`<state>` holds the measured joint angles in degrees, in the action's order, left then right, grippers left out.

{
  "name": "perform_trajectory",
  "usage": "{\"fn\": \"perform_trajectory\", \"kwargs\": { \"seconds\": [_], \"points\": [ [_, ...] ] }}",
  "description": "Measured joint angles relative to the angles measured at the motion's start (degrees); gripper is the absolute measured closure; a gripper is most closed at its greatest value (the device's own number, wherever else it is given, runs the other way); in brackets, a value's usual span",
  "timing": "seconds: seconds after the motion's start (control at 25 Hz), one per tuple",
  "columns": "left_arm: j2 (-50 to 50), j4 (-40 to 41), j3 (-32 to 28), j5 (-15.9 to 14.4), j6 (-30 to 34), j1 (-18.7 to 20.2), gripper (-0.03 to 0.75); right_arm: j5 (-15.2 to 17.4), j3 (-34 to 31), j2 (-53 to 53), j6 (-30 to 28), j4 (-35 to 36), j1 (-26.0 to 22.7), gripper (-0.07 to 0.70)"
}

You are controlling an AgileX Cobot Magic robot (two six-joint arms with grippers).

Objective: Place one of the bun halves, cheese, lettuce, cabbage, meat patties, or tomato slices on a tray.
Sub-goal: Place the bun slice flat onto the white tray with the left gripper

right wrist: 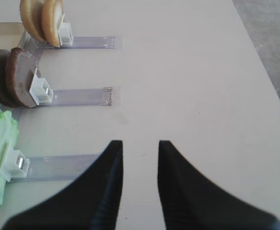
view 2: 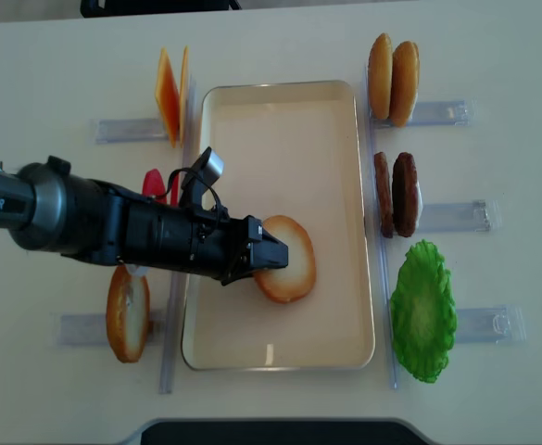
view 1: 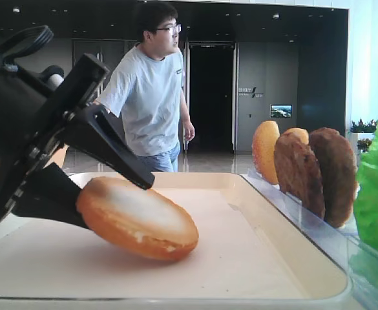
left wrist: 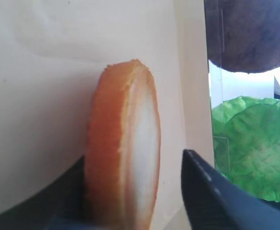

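Pale tabletop (view 2: 280,28) carries one cream tray (view 2: 345,222), two cheese slices (view 2: 171,95), two meat patties (view 2: 396,195), one lettuce leaf (view 2: 423,311) and four bun halves. One bun half (view 2: 287,260) lies pale-face-up toward the tray's near edge, open floor all around. The left gripper (view 2: 263,255) straddles its edge, jaws parted and slack; the right gripper (right wrist: 140,158) hangs open, empty.

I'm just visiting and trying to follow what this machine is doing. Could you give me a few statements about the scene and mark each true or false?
1. The bun half at the left claw lies over the tray. True.
2. The right claw holds a patty. False: it is empty, jaws apart, over bare table.
3. The meat patties stand upright in a holder right of the tray. True.
4. The lettuce lies on the tray. False: it sits outside, to the tray's right.
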<state>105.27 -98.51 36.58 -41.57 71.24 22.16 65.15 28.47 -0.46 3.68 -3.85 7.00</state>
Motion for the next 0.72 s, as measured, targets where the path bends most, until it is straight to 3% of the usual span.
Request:
{"fn": "perform_trajectory", "kwargs": {
  "seconds": [0.08, 0.2, 0.72],
  "points": [
    [0.0, 0.0, 0.0, 0.0, 0.0, 0.0, 0.251, 0.0, 0.0, 0.0, 0.0, 0.0, 0.0, 0.423],
    [0.0, 0.0, 0.0, 0.0, -0.1, 0.0, 0.200, 0.0, 0.0, 0.0, 0.0, 0.0, 0.0, 0.423],
    [-1.5, 0.8, 0.0, 1.0, -3.8, 0.0, 0.187, 0.0, 0.0, 0.0, 0.0, 0.0, 0.0, 0.423]
  ]
}}
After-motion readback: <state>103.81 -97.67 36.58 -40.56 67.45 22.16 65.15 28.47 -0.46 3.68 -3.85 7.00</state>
